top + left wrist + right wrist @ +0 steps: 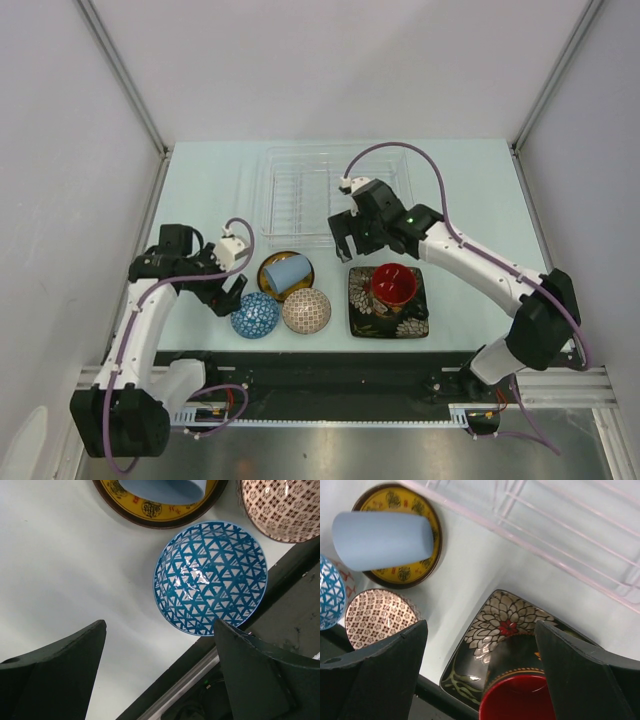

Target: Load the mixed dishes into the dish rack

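The clear dish rack (300,190) stands at the back centre with no dish in it. In front of it a pale blue cup (288,272) lies on its side on the yellow plate (271,263). The blue bowl (255,315) and beige bowl (306,310) sit side by side near the front edge. The red-inside mug (394,283) stands on the black floral plate (400,322). My left gripper (228,295) hangs open just left of the blue bowl (210,577). My right gripper (350,240) is open above the gap between the rack (560,530) and the mug (520,700).
The table's dark front edge and metal rail (200,675) run just below the bowls. White walls close in the left, right and back sides. The beige bowl (380,617) and black plate (505,625) lie close together.
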`<state>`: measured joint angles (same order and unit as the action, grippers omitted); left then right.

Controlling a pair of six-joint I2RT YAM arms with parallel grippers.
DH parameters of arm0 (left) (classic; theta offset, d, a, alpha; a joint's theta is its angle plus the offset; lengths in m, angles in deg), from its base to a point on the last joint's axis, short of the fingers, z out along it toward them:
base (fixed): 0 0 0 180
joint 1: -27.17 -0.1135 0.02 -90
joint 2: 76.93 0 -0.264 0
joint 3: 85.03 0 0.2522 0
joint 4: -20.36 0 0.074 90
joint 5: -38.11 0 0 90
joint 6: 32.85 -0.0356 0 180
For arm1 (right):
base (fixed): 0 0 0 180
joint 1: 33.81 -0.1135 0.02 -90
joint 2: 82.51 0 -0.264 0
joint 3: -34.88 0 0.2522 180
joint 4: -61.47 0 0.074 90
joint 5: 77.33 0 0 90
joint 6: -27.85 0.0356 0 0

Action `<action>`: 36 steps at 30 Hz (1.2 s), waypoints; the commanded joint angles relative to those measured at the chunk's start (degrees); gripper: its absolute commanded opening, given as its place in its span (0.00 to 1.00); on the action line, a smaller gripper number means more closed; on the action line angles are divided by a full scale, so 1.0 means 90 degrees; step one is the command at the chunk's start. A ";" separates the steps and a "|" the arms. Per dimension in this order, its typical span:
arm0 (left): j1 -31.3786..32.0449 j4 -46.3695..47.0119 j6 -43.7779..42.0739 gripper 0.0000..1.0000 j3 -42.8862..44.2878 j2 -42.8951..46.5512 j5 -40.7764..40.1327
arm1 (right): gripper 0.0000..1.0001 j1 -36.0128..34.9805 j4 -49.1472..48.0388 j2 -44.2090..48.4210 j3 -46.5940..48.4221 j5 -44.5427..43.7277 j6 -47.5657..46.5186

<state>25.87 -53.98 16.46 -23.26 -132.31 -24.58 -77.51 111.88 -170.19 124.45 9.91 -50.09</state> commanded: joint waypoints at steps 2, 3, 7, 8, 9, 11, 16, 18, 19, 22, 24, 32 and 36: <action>0.0086 0.0499 -0.0674 0.94 -0.0558 -0.0360 -0.0173 | 0.94 0.0392 -0.0039 0.0484 0.0102 -0.0191 0.0184; 0.0086 0.0645 -0.0723 0.93 -0.0704 -0.0448 -0.0260 | 0.94 0.0432 -0.0019 0.0542 0.0083 -0.0201 0.0194; 0.0086 0.0998 -0.0743 0.93 -0.0959 -0.0751 -0.0232 | 0.94 0.0549 0.0001 0.0640 0.0014 -0.0162 0.0252; 0.0270 0.1066 -0.0724 0.94 -0.0988 -0.0858 -0.0212 | 0.94 0.0569 0.0001 0.0650 -0.0015 -0.0171 0.0272; 0.0320 0.1202 -0.0704 0.93 -0.1066 -0.0898 -0.0193 | 0.95 0.0578 0.0001 0.0660 -0.0015 -0.0171 0.0282; 0.0388 0.1359 -0.0617 0.93 -0.1125 -0.0995 -0.0134 | 0.94 0.0588 0.0001 0.0641 -0.0025 -0.0142 0.0311; 0.0623 0.1759 -0.0401 0.93 -0.1233 -0.1415 0.0051 | 0.94 0.0598 -0.0009 0.0572 -0.0025 -0.0103 0.0370; 0.0681 0.1906 -0.0362 0.93 -0.1330 -0.1513 0.0091 | 0.94 0.0598 0.0001 0.0582 -0.0025 -0.0122 0.0379; 0.0682 0.1955 -0.0362 0.93 -0.1379 -0.1581 0.0091 | 0.94 0.0598 0.0030 0.0572 -0.0025 -0.0142 0.0379; 0.0691 0.2131 -0.0362 0.90 -0.1506 -0.1669 0.0090 | 0.94 0.0608 0.0088 0.0572 -0.0035 -0.0191 0.0370; 0.0691 0.2160 -0.0343 0.87 -0.1545 -0.1689 0.0129 | 0.94 0.0618 0.0108 0.0562 -0.0035 -0.0201 0.0370; 0.0682 0.2083 -0.0313 0.38 -0.1478 -0.1397 0.0022 | 0.94 0.0627 0.0098 0.0523 -0.0035 -0.0171 0.0370; 0.0682 0.1858 -0.0216 0.01 -0.1224 -0.1084 -0.0192 | 0.94 0.0637 0.0050 0.0475 -0.0045 -0.0162 0.0360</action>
<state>31.77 -36.80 15.33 -36.46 -145.03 -23.03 -72.07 112.84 -166.28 124.38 8.84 -47.19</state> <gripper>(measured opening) 0.176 0.938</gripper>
